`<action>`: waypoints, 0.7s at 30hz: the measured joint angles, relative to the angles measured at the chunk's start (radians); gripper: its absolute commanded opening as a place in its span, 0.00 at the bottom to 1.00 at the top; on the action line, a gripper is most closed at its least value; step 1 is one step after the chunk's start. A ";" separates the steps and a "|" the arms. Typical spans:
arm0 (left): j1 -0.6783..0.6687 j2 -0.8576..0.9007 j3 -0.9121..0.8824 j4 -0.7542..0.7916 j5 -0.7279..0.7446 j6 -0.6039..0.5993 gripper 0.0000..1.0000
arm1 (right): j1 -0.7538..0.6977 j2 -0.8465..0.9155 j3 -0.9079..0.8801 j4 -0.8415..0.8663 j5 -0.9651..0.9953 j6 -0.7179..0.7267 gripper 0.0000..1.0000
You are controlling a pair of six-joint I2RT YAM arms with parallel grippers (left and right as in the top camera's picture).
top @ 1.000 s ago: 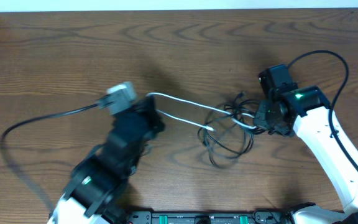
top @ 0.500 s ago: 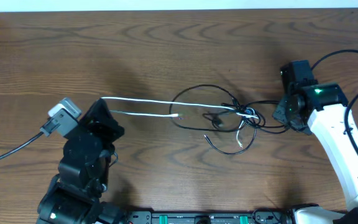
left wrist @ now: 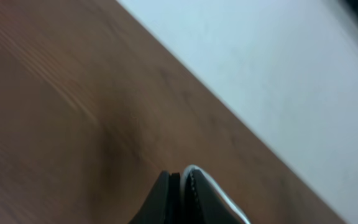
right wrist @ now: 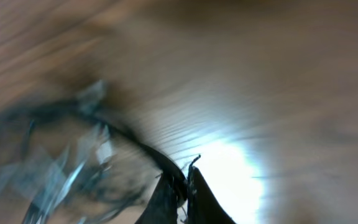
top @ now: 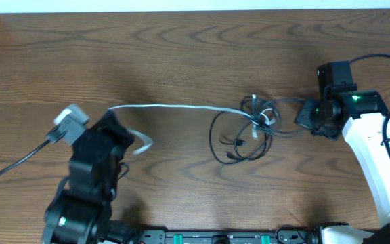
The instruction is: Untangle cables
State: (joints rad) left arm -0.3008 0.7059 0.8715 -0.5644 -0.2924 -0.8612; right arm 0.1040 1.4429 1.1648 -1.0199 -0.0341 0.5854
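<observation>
Brown wood-grain desk carries everything, with a white strip along its far edge. Two arms reach in from the near side. The left one bears a grey block at its wrist, and a thick black wire trails from it to the left edge; another thick wire arcs over the right arm.

One white cable runs from the left fingers across the desk into the tangle, which lies right of centre, nearer the right arm. A short curl of white lies just beside the left arm. In the left wrist view the left fingers are pressed together on the white cable.

The black cables loop over one another in the tangle, too crossed to count. The right fingers sit just right of it. In the blurred right wrist view the right fingers are together, pinching a black cable that leads back into the tangle.
</observation>
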 measured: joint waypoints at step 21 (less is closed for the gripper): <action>0.004 0.531 0.000 0.093 0.523 0.077 0.91 | 0.169 0.000 -0.001 0.096 -0.381 -0.308 0.02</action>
State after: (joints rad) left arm -0.2970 1.2369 0.8715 -0.4713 0.2310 -0.7841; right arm 0.2729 1.4429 1.1641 -0.9241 -0.4156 0.2771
